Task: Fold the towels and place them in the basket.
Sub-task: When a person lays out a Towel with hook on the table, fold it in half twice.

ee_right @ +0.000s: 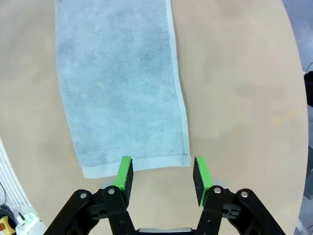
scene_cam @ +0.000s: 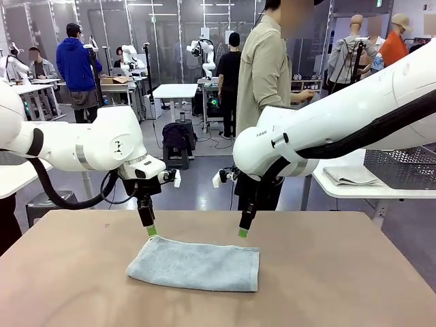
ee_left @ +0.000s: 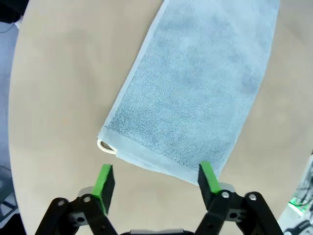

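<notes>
Inspection of the work area, standing at the robot's side. A light blue-grey towel point(scene_cam: 194, 264) lies flat on the tan tabletop point(scene_cam: 340, 272), doubled over into a long rectangle, its near long edge towards the robot. A small white loop point(ee_left: 105, 146) shows at one corner.

The left claw point(scene_cam: 150, 230) hangs just above the far left corner of the towel, pointing down. In its wrist view the green pads point(ee_left: 103, 181) stand well apart with nothing between them, and the towel's short hem lies just beyond the fingertips.

The right claw point(scene_cam: 242, 232) hangs above the far right corner, likewise pointing down. Its green pads point(ee_right: 124, 175) are apart and empty, and the towel's end hem lies right at the tips (contact cannot be confirmed).

The dark wire-mesh basket point(scene_cam: 402, 167) sits on a white side table point(scene_cam: 361, 192) to the right, well apart from the towel, with a folded pale towel point(scene_cam: 351, 177) just beside it. A person point(scene_cam: 266, 75) stands at the far side.
</notes>
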Tool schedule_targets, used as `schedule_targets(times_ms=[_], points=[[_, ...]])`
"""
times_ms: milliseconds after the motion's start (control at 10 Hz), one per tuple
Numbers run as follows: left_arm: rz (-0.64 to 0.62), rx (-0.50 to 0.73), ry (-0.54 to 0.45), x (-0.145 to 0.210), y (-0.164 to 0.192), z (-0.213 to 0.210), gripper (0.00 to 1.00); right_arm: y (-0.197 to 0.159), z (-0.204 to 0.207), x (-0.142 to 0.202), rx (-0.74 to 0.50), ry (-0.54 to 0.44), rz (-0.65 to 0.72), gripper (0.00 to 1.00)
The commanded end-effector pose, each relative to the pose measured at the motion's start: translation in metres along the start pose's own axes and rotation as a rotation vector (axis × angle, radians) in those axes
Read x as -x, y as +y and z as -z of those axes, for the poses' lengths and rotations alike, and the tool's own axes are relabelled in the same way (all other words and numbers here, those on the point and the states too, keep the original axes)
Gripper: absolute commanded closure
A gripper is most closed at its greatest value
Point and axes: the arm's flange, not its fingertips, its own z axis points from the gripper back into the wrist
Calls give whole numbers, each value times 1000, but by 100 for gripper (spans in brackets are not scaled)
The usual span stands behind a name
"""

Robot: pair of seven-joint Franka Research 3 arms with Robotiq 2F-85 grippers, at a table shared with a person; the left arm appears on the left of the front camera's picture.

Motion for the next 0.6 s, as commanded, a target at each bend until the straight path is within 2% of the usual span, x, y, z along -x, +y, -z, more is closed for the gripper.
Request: schedule_targets(times_ms=[0,100,200,300,500], points=[[156,-15,-62,42,-44,-20,6,45,-33,30,-122,-49,68,37],[209,-32,-75,69,-70,-38,6,75,-54,52,-222,-78,145,37],[242,-49,-91,89,-89,-50,6,99,-68,70,-236,-115,192,37],[271,-54,-109,103,-101,-58,6,119,-76,84,-250,-155,284,37],[367,-49,-138,124,-112,-66,6,151,-82,105,-373,-182,400,37]])
